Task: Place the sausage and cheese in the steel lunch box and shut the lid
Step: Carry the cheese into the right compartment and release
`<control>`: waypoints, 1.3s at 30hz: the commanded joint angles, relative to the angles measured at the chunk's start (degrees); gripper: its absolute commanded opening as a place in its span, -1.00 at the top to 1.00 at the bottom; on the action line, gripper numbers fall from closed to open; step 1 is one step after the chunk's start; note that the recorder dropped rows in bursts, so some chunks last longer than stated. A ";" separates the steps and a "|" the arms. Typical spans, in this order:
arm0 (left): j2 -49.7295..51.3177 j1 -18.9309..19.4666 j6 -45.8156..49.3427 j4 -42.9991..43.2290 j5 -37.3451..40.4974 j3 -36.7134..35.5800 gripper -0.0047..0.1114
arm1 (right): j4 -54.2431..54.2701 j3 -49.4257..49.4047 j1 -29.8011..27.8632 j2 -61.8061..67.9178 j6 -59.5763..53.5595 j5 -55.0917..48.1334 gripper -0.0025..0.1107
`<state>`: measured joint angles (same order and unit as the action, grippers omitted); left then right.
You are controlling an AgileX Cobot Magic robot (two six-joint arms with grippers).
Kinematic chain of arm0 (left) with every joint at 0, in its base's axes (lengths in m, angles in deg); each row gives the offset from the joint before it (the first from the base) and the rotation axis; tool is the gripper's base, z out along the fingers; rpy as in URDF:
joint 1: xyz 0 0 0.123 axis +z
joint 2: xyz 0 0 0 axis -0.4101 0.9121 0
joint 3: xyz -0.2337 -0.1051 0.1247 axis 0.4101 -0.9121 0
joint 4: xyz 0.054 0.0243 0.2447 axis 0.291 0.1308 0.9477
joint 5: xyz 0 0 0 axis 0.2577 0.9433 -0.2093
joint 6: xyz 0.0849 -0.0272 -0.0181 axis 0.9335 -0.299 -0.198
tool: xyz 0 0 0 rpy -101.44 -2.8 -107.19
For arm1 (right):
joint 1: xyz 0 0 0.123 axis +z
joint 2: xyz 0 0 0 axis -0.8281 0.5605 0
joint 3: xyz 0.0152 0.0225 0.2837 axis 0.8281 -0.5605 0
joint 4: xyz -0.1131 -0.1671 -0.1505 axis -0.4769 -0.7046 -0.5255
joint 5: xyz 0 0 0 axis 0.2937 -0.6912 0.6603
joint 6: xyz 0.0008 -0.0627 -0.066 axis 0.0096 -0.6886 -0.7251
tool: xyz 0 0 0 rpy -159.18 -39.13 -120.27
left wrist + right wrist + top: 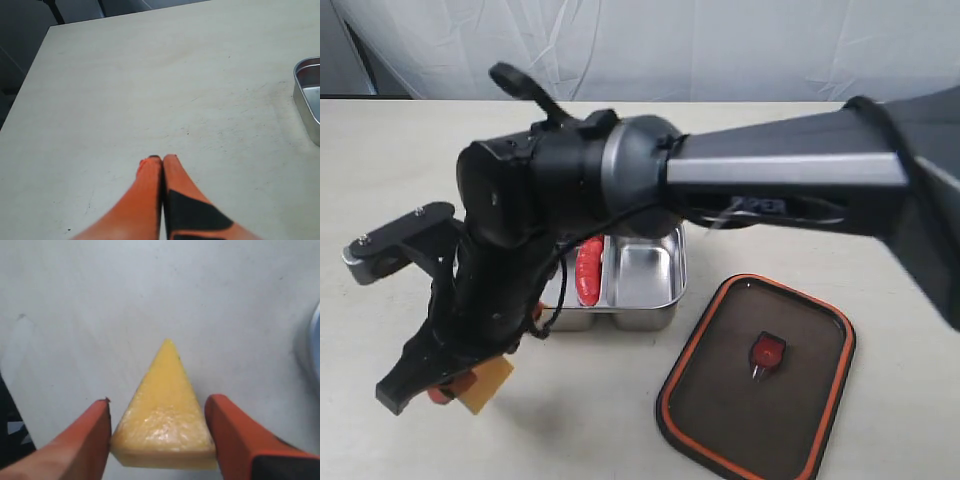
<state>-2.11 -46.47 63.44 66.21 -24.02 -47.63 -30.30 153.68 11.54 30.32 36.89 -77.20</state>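
The pale yellow cheese point(167, 390) wedge is held above the table between the orange fingers of my right gripper point(159, 400), which press on the two corners of its wide end. In the exterior view that gripper point(465, 388) reaches across to the front left, with the cheese point(488, 383) under it. The red sausage point(589, 270) lies in the left compartment of the steel lunch box point(648, 275). The dark lid point(720, 400) lies orange rim up to the right of the box. My left gripper point(162, 159) is shut and empty above bare table, with a corner of the lunch box point(306, 95) off to one side.
The right arm's dark body point(570, 180) stretches over the lunch box and hides part of its left compartment. A small red valve tab point(767, 351) sits at the lid's centre. White cloth point(720, 40) hangs behind the table's far edge.
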 commanded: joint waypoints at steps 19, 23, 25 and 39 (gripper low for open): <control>-0.43 -0.15 -0.31 2.54 2.53 -0.19 0.92 | -20.60 0.18 -18.36 -10.22 15.02 -10.21 0.96; -0.43 -0.15 -0.31 2.54 2.42 -1.69 0.92 | -17.70 0.18 -18.36 -7.45 12.41 -10.74 0.33; -0.43 -0.15 -0.31 2.54 2.32 -2.42 0.92 | -18.39 0.18 -18.36 -6.95 13.01 -11.21 0.18; -0.43 -0.15 -0.31 2.78 2.08 -3.39 0.92 | -24.29 0.18 -18.36 -7.05 15.10 -11.28 -0.07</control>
<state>-2.11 -46.47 63.44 68.23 -21.44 -50.82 -53.71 153.68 -6.44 23.69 51.91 -89.09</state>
